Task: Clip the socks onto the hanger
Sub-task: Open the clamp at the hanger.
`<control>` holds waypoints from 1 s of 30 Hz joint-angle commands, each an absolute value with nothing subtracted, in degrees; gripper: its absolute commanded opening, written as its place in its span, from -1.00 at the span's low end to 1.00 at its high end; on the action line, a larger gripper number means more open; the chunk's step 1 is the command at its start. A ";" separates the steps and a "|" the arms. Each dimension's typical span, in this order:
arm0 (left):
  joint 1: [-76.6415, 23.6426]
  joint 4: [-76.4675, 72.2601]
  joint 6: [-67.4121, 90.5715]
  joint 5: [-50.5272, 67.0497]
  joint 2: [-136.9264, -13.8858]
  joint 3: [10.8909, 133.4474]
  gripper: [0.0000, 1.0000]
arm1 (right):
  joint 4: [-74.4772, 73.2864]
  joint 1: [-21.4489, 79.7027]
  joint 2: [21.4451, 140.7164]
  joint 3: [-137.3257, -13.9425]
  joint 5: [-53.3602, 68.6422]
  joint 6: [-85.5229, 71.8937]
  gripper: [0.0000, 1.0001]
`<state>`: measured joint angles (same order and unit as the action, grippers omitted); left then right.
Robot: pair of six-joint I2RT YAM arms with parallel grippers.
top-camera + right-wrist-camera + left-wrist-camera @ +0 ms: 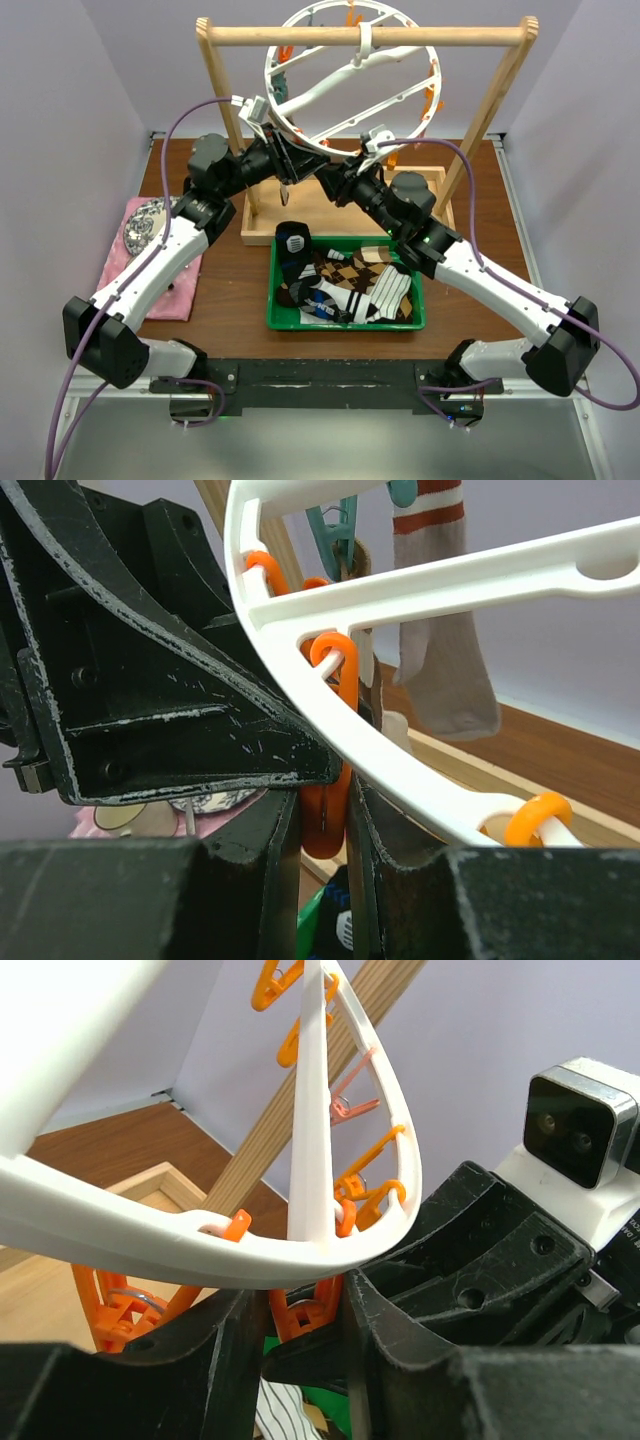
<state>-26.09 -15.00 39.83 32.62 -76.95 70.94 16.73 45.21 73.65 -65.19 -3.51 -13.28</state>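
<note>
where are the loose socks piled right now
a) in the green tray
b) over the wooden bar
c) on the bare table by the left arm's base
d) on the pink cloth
a: the top view shows the socks heaped inside the green tray, which sits on the table between the two arms.

No legible text or markings

Smooth, glossy finish on the large white plastic ring hanger above the right gripper; same shine on the small orange plastic peg between its matt black, scuffed fingers. Matt wood on the pale round-bar frame behind. Soft knit cloth below: patterned socks in a smooth green plastic tray.
</note>
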 commanded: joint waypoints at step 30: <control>-25.66 -12.30 36.82 27.68 -73.74 73.04 -1.00 | 21.62 44.83 69.43 -61.78 -0.18 -16.87 -0.20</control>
